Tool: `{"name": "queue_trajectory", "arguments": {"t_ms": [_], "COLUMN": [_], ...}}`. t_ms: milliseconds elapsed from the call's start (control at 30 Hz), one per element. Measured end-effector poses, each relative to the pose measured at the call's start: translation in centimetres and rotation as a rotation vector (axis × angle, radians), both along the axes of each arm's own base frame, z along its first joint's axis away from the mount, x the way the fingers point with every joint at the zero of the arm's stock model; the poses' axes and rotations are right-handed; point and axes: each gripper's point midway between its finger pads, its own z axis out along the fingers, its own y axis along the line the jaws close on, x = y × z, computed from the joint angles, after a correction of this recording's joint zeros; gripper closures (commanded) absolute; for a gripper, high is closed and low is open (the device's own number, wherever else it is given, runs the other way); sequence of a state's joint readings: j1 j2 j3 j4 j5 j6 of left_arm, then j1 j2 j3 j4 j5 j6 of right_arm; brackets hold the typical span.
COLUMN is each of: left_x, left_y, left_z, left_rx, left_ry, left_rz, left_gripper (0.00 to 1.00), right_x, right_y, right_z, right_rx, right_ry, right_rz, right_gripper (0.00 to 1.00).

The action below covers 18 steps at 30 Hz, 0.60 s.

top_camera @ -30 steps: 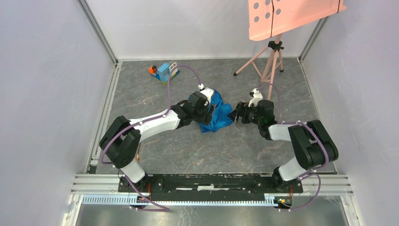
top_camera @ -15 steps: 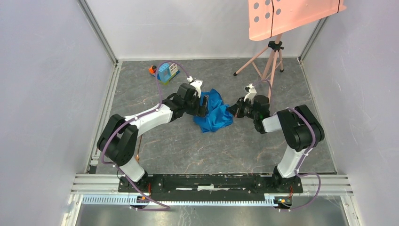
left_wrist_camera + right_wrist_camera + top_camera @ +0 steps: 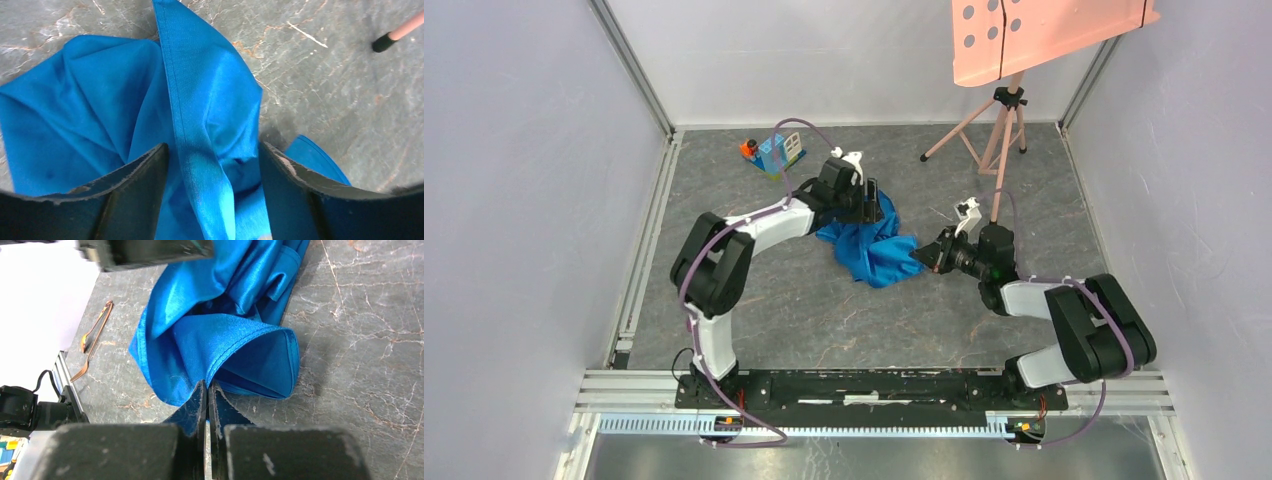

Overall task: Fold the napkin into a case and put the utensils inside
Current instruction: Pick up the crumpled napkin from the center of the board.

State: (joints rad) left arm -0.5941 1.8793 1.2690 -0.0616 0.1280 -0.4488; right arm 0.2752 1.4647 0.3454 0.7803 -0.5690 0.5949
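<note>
Looking down, you see the napkin (image 3: 869,250) lying crumpled on the table (image 3: 824,310) between your two grippers. Your right gripper (image 3: 206,385) is clenched on the napkin's hem at the corner nearest the right arm, fingertips pressed together over the cloth. Your left gripper (image 3: 212,150) sits at the napkin's far edge with jaws spread wide. A raised fold of the napkin stands between its fingers (image 3: 135,185), not pinched. The utensils (image 3: 97,324) lie side by side on the table, well apart from the napkin.
</note>
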Motion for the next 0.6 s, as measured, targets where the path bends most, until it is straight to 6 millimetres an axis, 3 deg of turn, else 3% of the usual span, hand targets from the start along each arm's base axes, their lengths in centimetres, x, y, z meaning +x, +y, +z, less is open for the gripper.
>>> {"name": "queue_trajectory", "arguments": {"t_ms": [200,267,333,433,533,600], "left_x": [1.4,1.9,3.4,7.6,12.3,13.1], "left_y": [-0.4,-0.1,0.5,2.3,6.0,9.0], "left_z": [-2.3,-1.7,0.2,5.7,15.6,22.8], "left_rx": [0.065,0.066,0.053,-0.006,-0.114,-0.178], "left_ry": [0.073,0.083,0.07,-0.011,-0.182,-0.311], "left_rz": [0.046,0.065,0.09,0.155,0.241,0.291], "left_gripper": [0.91,0.97,0.98,0.98,0.98,0.98], "right_x": [-0.7,-0.8,-0.1,3.1,7.1,8.2], "right_y": [-0.3,-0.4,-0.6,-1.4,-3.0,-3.8], "right_z": [1.4,1.5,2.3,6.4,14.5,20.2], "right_rx": [-0.01,-0.016,-0.023,-0.021,0.004,0.033], "right_ry": [-0.014,0.002,0.013,-0.019,-0.15,-0.262], "right_rz": [0.003,-0.001,-0.018,-0.077,-0.164,-0.2], "right_gripper": [1.0,1.0,1.0,1.0,1.0,1.0]}}
